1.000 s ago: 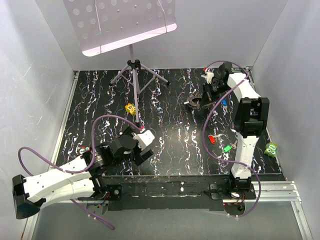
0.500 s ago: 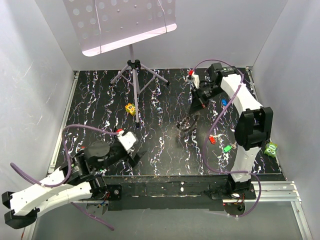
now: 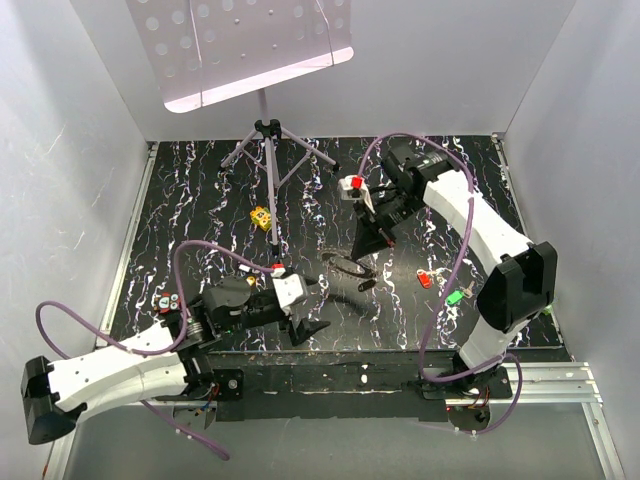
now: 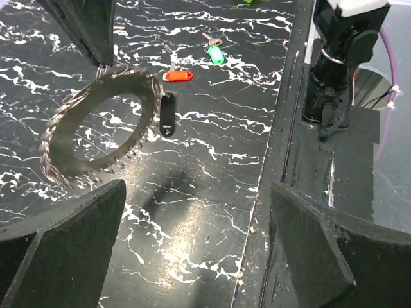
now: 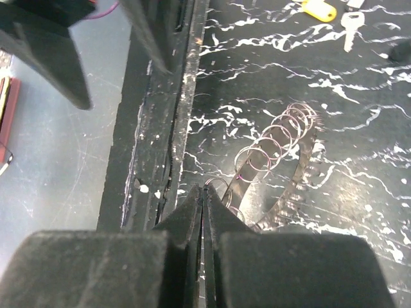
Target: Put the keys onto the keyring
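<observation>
Right claw (image 5: 204,192): pinched shut on the keyring (image 4: 58,138), which hung tilted over the surface (image 3: 200,200).
Left claw (image 4: 198,189): spread wide, empty, facing the ring.
Keys: red key (image 4: 178,76) and green key (image 4: 216,54) lay loose beyond it.
Handling: probably light, stiff, slippery; plastic heads looked easiest to pinch.

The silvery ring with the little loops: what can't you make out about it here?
- Right wrist view: the right gripper, shut, hides where it pinches the silvery looped keyring.
- Top view: the keyring is too small to show its loops.
- Left wrist view: the top edge cuts off the gripper holding it.
</observation>
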Action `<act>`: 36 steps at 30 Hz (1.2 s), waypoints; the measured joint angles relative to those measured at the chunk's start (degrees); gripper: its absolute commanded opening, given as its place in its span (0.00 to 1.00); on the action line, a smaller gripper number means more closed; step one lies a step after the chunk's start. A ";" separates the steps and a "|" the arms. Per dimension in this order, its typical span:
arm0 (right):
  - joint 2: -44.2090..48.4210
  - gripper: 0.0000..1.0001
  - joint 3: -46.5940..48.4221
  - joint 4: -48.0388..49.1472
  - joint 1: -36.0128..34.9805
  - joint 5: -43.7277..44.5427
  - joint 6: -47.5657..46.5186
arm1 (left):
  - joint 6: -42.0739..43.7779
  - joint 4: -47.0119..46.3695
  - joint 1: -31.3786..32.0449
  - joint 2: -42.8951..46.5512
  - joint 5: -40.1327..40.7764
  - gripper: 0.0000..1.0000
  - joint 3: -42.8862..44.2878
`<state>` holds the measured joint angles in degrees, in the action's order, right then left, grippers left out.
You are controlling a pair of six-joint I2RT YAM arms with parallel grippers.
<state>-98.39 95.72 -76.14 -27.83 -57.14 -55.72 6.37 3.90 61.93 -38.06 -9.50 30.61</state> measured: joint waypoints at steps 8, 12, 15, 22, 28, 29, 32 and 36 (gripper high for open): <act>2.78 0.01 -4.85 -0.44 -4.98 -2.97 -3.93 | -1.03 -10.62 0.00 -1.81 1.92 0.73 -5.11; 2.23 0.01 -5.64 -0.61 -5.95 -4.31 -5.25 | -2.10 -15.28 0.00 -2.43 2.21 0.58 -5.20; 0.96 0.01 -5.64 -0.57 -5.95 -5.40 -6.60 | -3.10 -17.42 0.00 -4.74 1.97 0.56 -5.20; -0.46 0.01 -5.64 -0.44 -6.27 -6.75 -8.83 | -3.58 -19.87 0.00 -9.90 2.25 0.46 -5.90; -0.61 0.01 -5.64 -0.44 -6.43 -7.43 -9.55 | -3.10 -22.58 0.00 -11.80 3.80 0.45 -5.90; -0.72 0.01 -5.64 -0.44 -6.45 -7.48 -9.66 | -3.02 -23.06 0.00 -12.15 4.17 0.44 -5.90; -1.14 0.01 -5.64 -0.46 -6.58 -7.58 -10.01 | -2.86 -24.22 0.00 -13.11 5.03 0.42 -5.90; -1.60 0.01 -5.66 -0.46 -6.82 -7.58 -10.34 | -2.32 -25.40 0.00 -13.86 6.23 0.40 -5.90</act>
<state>-99.98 90.06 -76.60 -34.65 -64.73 -66.06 4.05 -21.50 61.93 -51.92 -3.27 24.71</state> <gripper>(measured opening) 0.020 0.414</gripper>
